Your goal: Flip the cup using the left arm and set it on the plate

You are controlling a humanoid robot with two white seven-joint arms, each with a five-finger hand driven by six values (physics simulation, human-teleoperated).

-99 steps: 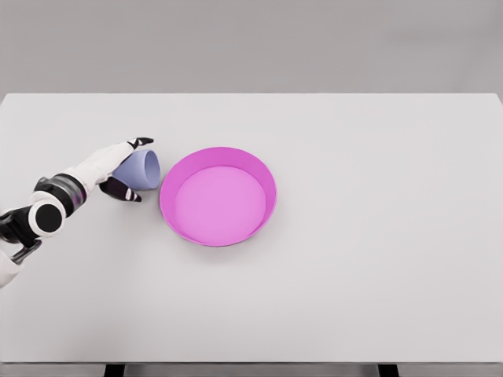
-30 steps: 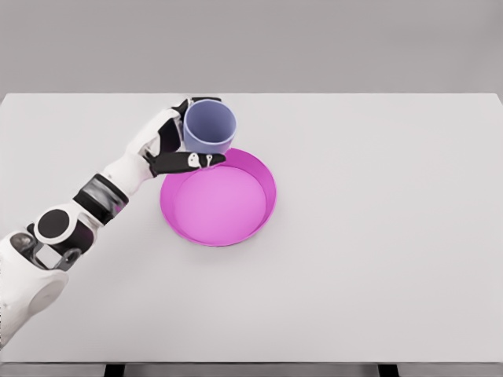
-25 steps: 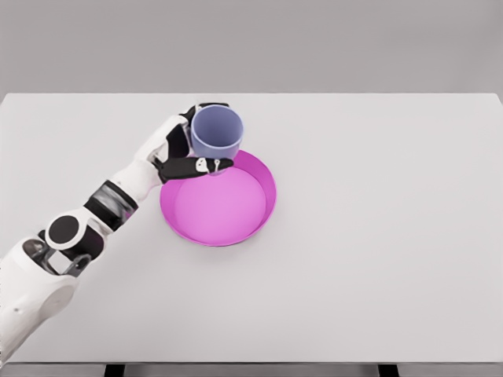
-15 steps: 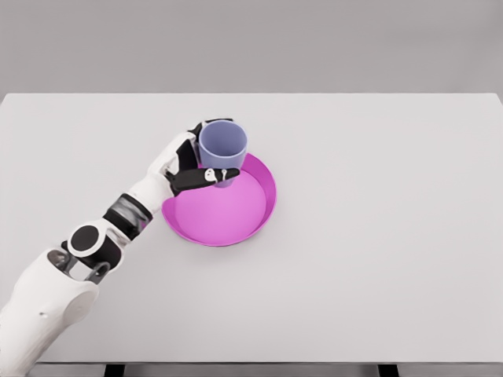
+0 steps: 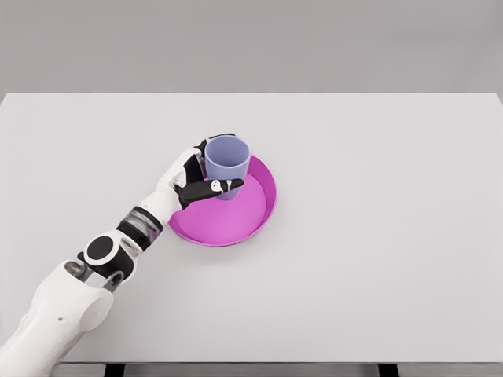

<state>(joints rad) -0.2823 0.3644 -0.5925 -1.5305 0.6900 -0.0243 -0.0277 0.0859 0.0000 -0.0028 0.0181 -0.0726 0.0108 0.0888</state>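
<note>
Fingers (image 5: 211, 187) of the left hand (image 5: 191, 174) are wrapped around the cup (image 5: 226, 163), the dark thumb crossing its near side and the other fingers curling around its far left side.

Largest in the scene is the white table (image 5: 377, 236), which fills the view from left to right under a grey backdrop. The left arm (image 5: 86, 283) comes in from the near left corner and reaches diagonally toward the middle of the table. The magenta plate (image 5: 255, 208), round with a raised rim, sits left of the table's middle. The lavender cup is upright with its open mouth facing up, held over the far part of the plate; whether its base touches the plate cannot be told.
</note>
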